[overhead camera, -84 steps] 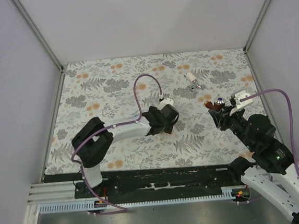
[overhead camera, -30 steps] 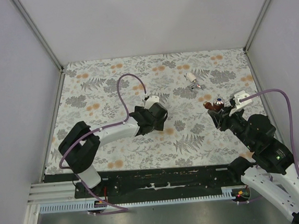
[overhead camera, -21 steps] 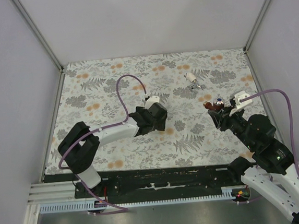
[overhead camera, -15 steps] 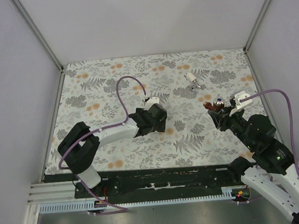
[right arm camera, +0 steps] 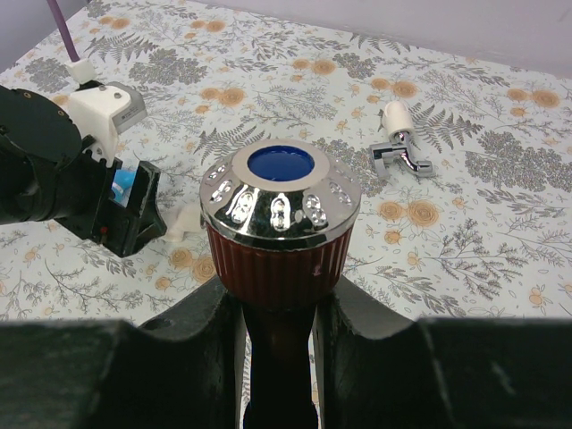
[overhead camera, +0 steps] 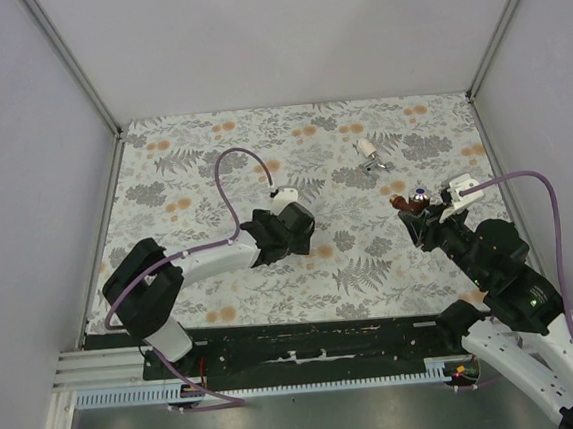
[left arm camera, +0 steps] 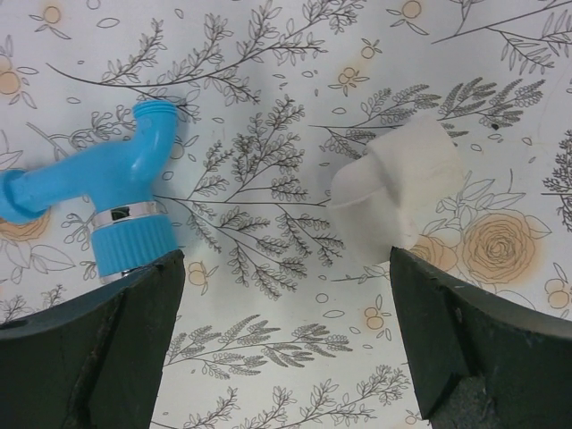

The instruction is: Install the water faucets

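My right gripper point(overhead camera: 416, 215) is shut on the reddish-brown faucet point(right arm camera: 279, 255) and holds it upright above the mat, its chrome knob with a blue centre on top; the faucet also shows in the top view point(overhead camera: 404, 202). My left gripper point(overhead camera: 284, 231) is open, low over the mat. In the left wrist view the blue faucet point(left arm camera: 116, 192) lies ahead of the left finger point(left arm camera: 89, 357) and the white pipe fitting point(left arm camera: 402, 192) ahead of the right finger. The white-silver faucet point(overhead camera: 369, 154) lies at the back right, also seen in the right wrist view point(right arm camera: 400, 136).
The floral mat point(overhead camera: 192, 163) covers the table, with pale walls on three sides and corner posts at the back. A purple cable point(overhead camera: 225, 180) loops above the left arm. The left gripper point(right arm camera: 71, 179) shows in the right wrist view with the blue faucet point(right arm camera: 123, 184) at its fingers.
My left gripper has moved leftward over the mat, its arm folding back. The right gripper and the reddish-brown faucet have not moved.
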You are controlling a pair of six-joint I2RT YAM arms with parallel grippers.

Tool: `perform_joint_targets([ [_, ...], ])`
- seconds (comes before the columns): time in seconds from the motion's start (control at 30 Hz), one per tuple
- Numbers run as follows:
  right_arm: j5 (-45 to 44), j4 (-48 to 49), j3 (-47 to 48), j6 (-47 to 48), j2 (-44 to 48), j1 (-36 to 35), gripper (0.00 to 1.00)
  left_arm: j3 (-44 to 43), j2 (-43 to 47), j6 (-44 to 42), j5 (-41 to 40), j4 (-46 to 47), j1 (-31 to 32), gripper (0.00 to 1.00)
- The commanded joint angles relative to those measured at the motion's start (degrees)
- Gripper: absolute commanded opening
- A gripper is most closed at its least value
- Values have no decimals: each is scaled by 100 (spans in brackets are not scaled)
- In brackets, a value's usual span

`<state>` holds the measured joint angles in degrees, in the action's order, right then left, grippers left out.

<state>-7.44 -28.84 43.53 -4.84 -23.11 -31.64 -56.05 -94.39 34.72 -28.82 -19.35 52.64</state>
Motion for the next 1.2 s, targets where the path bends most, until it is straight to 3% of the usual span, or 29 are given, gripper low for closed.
perform_joint_targets([
  [0.0, 6, 107, 77, 36, 53, 0, 0, 112, 325, 263, -440, -86, -105, 100],
  [0.43, 41, 133, 77, 45, 44, 0, 0, -195, 211, 263, 535, 195, -70, 99],
  [0.73, 59, 142, 68, 36, 53, 17, 0, -740, -527, 255, 623, 29, -70, 88],
  [1.17, 94, 168, 51, 45, 9, 0, 0, -828, -1073, 263, 430, 81, -131, 73],
])
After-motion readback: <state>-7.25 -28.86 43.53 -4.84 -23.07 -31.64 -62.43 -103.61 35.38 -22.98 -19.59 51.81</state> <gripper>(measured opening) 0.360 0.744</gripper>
